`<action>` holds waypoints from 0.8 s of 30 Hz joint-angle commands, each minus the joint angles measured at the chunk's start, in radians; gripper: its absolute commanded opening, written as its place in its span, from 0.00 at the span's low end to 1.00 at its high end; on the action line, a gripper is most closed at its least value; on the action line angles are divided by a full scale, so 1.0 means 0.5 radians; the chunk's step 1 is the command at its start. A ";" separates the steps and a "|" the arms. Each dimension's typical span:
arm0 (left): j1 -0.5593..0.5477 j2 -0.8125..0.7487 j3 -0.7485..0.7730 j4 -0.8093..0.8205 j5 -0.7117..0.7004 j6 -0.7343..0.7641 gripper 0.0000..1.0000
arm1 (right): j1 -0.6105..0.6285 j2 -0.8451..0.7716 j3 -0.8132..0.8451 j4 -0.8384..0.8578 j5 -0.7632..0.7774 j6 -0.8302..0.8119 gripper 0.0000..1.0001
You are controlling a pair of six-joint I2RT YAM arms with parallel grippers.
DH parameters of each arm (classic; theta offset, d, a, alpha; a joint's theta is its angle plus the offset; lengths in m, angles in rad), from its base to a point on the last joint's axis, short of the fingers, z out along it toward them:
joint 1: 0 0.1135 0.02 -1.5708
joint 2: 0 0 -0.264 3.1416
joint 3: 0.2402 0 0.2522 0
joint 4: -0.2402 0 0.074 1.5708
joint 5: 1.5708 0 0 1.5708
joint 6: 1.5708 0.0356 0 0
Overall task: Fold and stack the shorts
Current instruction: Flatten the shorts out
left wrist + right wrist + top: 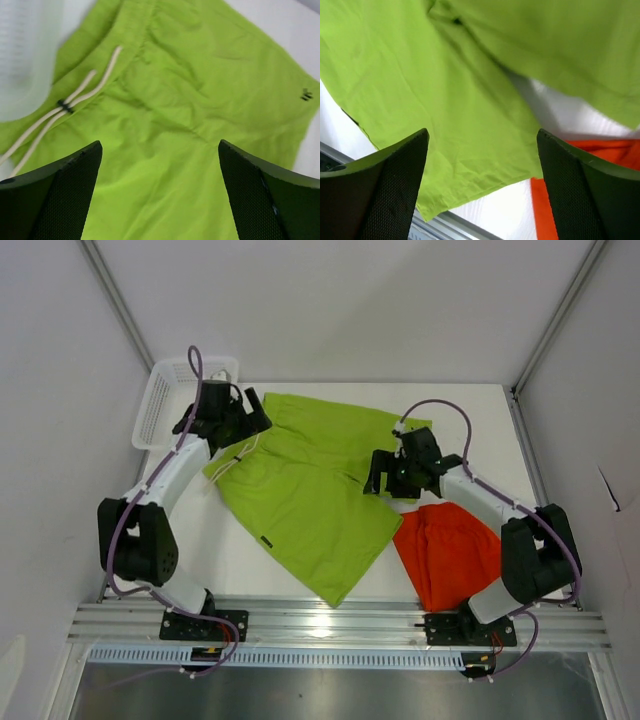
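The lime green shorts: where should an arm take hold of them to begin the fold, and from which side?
Likely the waistband, near the white drawstring, from above with the open left gripper: the lime green shorts lie spread flat, and that gathered edge sits right under it.

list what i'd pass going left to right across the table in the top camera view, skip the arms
white mesh basket → lime green shorts → orange shorts
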 commanded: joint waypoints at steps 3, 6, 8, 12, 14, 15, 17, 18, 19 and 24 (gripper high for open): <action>-0.021 -0.115 -0.225 -0.234 -0.459 0.128 0.99 | 0.345 -0.255 -0.083 0.076 0.365 0.060 0.91; -0.024 -0.140 -0.310 -0.277 -0.603 0.088 0.99 | 0.615 -0.335 -0.150 0.125 0.482 0.039 0.91; -0.024 -0.185 -0.387 -0.281 -0.676 0.046 0.99 | 0.805 -0.378 -0.178 0.107 0.577 0.038 0.92; -0.021 -0.348 -0.592 -0.226 -0.665 -0.028 0.99 | 1.099 -0.436 -0.239 -0.016 0.681 0.207 0.91; -0.024 -0.495 -0.651 -0.204 -0.649 -0.077 0.99 | 1.274 -0.544 -0.288 -0.053 0.908 0.268 0.91; -0.021 -0.544 -0.739 -0.170 -0.631 -0.087 0.99 | 1.436 -0.583 -0.352 -0.059 0.964 0.317 0.91; -0.005 -0.633 -0.792 -0.164 -0.616 -0.141 0.99 | 1.566 -0.681 -0.411 -0.059 1.077 0.360 0.89; 0.001 -0.710 -0.804 -0.164 -0.597 -0.154 0.99 | 1.631 -0.706 -0.466 -0.050 1.105 0.361 0.89; 0.010 -0.744 -0.838 -0.158 -0.576 -0.160 0.99 | 1.744 -0.731 -0.485 -0.038 1.127 0.348 0.88; 0.292 -0.796 -0.970 -0.048 -0.165 -0.194 0.99 | 2.036 -0.624 -0.485 -0.166 1.396 0.318 0.82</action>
